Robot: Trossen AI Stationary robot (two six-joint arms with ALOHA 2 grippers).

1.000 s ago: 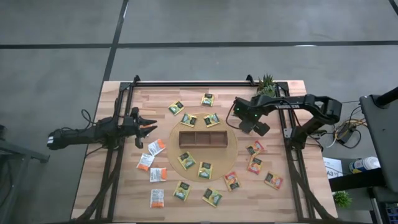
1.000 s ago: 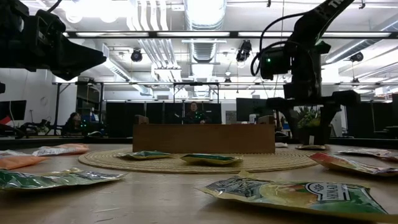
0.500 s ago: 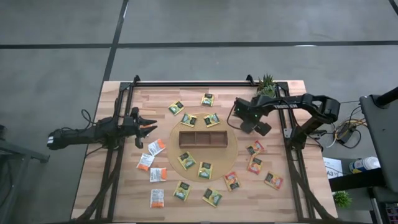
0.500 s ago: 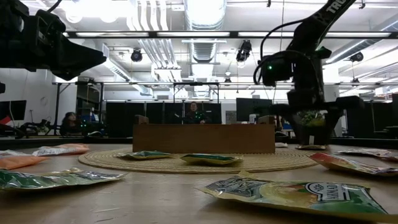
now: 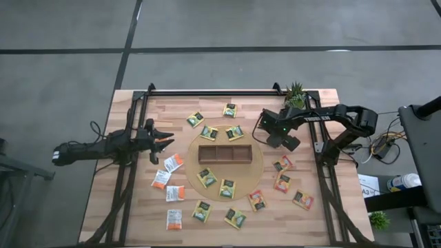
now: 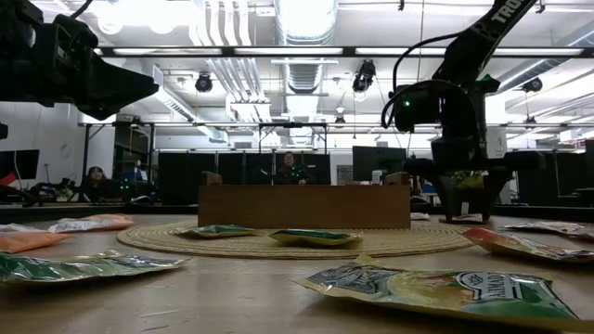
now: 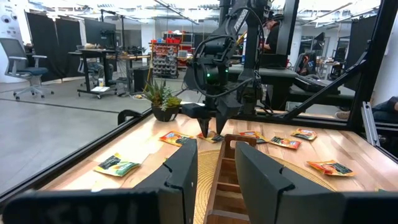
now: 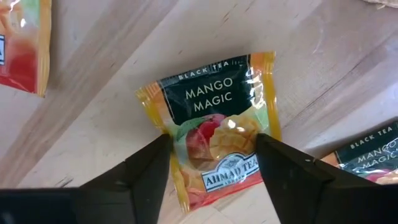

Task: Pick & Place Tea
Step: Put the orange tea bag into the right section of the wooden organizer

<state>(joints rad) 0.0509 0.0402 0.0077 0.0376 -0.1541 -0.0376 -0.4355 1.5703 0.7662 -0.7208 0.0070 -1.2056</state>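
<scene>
Closest to the right wrist camera, the two dark fingers (image 8: 147,171) of the right pincer (image 8: 211,163) stand apart, one on either side of an orange-edged tea sachet (image 8: 212,124) labelled "Mango Magic". It lies flat on the wooden counter (image 8: 99,74). The fingertips sit just over its opposite edges; whether they already touch it cannot be told. Nothing is lifted yet.

To do this grab well, the fingers should probably come down square to the sachet and close evenly on its two edges. That way the thin packet would buckle up between the pads rather than slide away.

Farther off, from above, the right pincer (image 5: 278,136) hangs over the counter's right side, just beside the round woven mat (image 5: 256,167). The brown three-compartment tray (image 5: 224,153) sits at the mat's centre, apparently empty. More sachets lie scattered around it.

On the far left, the left pincer (image 5: 160,140) waits near the counter's left edge, partly open and holding nothing.
</scene>
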